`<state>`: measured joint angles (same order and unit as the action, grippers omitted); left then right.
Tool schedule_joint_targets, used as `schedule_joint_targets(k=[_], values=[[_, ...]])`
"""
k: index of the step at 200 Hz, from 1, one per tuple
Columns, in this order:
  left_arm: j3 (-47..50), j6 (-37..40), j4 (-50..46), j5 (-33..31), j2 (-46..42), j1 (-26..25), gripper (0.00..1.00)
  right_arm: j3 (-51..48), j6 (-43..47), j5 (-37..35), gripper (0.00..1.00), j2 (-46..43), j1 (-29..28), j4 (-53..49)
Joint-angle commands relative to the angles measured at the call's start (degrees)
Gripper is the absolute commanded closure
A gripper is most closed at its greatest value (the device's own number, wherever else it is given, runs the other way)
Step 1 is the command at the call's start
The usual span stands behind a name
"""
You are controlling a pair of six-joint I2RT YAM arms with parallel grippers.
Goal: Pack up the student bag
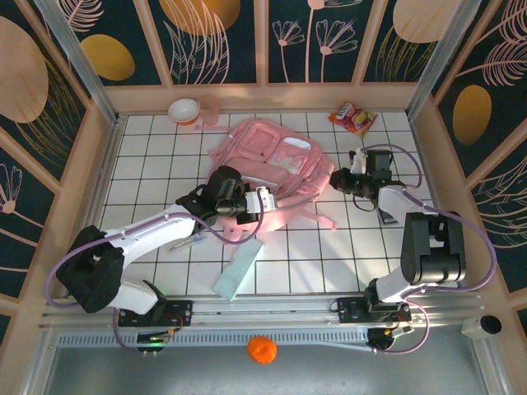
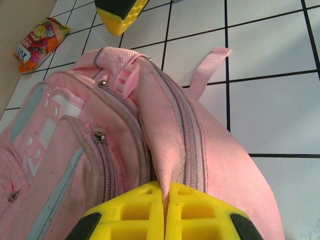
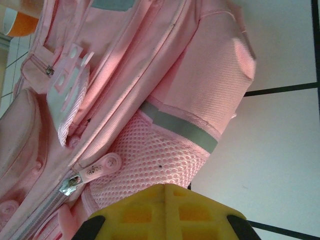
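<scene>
Student bag (image 2: 225, 165) ran off frame left of left fingers (image 2: 135, 210); pinched fold (image 2: 167, 160) vanished between them. Right fingers (image 3: 200, 210) cropped at bottom; couldn't tell if they caught mesh pocket (image 3: 150, 165).

The student bag (image 1: 263, 152) was big, soft and pink; it lay flat on the white tiles near the middle, front side up; it had white patches, zip pockets, a net pocket on one side; pink straps stuck out underneath.
</scene>
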<state>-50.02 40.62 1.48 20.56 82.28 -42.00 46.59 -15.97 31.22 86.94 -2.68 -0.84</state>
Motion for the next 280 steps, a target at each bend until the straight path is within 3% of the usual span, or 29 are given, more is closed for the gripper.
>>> schedule_joint_targets(k=[1,60,81,93,110,132,141,150,168,197,225,280], values=[[-1.0,-0.6,5.4,4.1,-1.2,-0.1,1.00,1.2,-2.5,-2.3,1.00,0.5,-0.3,0.3],[-1.0,-1.6,6.0,3.8,-1.6,0.0,1.00,1.1,-3.8,-5.5,1.00,0.8,-2.1,0.0],[-0.9,-2.2,6.4,5.0,-1.2,-0.1,1.00,0.2,-4.2,-5.7,0.81,-2.3,-2.9,-0.7],[-1.2,-2.1,6.0,8.1,-0.5,-0.2,0.81,-1.0,-5.2,-4.8,0.72,-4.6,-3.3,-0.2],[-2.1,-2.4,5.5,10.8,0.2,-0.5,0.48,-2.1,-6.3,-4.5,0.67,-7.8,-4.2,-0.4],[-0.7,-2.4,8.6,2.5,-1.4,0.1,0.35,-2.8,-6.0,-5.5,0.65,-11.9,-6.4,-2.1],[-0.3,-2.5,9.4,2.5,-2.1,2.2,0.33,-3.3,-5.7,-6.4,0.65,-13.8,-7.4,-2.6],[-1.3,-2.8,7.9,6.3,-2.1,5.9,0.31,-4.0,-5.5,-8.1,0.65,-16.2,-8.5,-2.4],[-5.3,2.4,-1.9,10.8,0.4,10.7,0.27,-6.8,-5.7,-10.9,0.65,-21.1,-10.0,0.0],[-11.9,14.1,-15.1,6.2,5.3,10.9,0.22,-9.6,-6.4,-13.1,0.65,-26.2,-10.1,1.8],[-15.0,24.6,-22.1,8.3,8.8,10.9,0.23,-10.9,-7.1,-13.2,0.64,-28.0,-10.1,2.5],[-18.5,31.2,-27.0,8.4,14.3,10.8,0.25,-10.7,-7.1,-12.8,0.64,-27.3,-10.6,2.2]])
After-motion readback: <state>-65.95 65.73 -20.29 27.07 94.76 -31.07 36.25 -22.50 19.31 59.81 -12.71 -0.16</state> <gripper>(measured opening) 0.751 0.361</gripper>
